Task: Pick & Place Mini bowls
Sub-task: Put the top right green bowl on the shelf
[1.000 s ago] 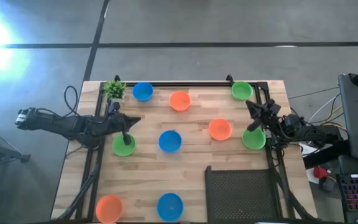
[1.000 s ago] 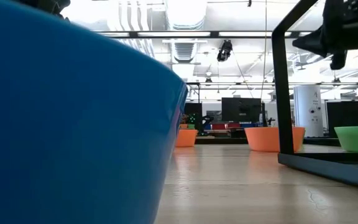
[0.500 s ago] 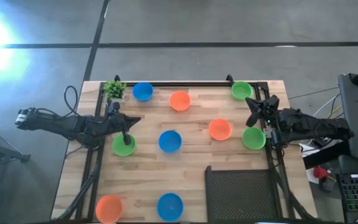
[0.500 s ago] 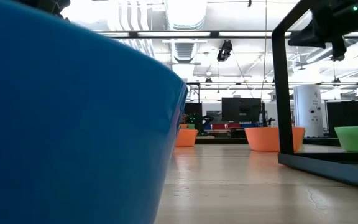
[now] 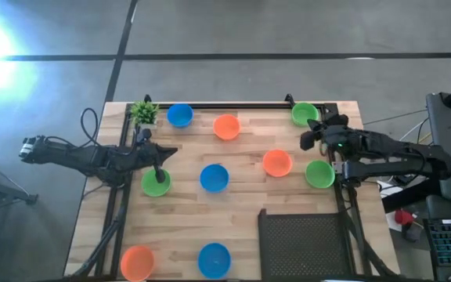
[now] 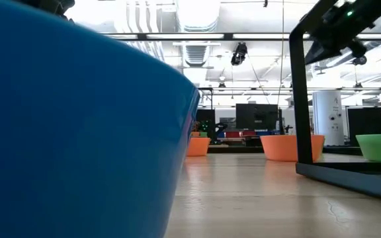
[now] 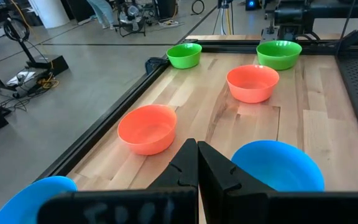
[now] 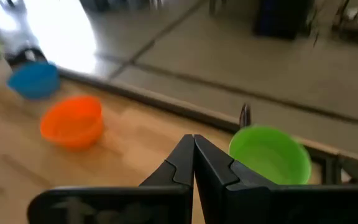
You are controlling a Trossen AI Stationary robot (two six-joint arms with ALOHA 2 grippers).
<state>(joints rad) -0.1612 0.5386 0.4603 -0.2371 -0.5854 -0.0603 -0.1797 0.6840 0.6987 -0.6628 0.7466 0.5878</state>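
Bowls are lying spread over the wooden table (image 5: 241, 211), nine in all: three blue, three orange, three green. In the high view the blue ones (image 5: 214, 178) are sitting at the far left, the middle and the near edge. The orange ones (image 5: 276, 163) are sitting far centre, right of centre and at the near left corner. The green ones (image 5: 304, 113) are sitting at the far right corner, the right edge and the left side. One small potted plant (image 5: 143, 113) is standing at the far left corner.

Both grippers are pressing their fingers together and are gripping nothing. The left gripper (image 5: 160, 174) is hanging over the green bowl (image 5: 156, 183) on the left side. The right gripper (image 5: 307, 142) is hovering between the two green bowls on the right.

I am judging the bowls to be light, stiff, smooth plastic, so they are probably sliding easily when pushed. The thin rim is looking like the best place to pinch, one finger inside and one outside.
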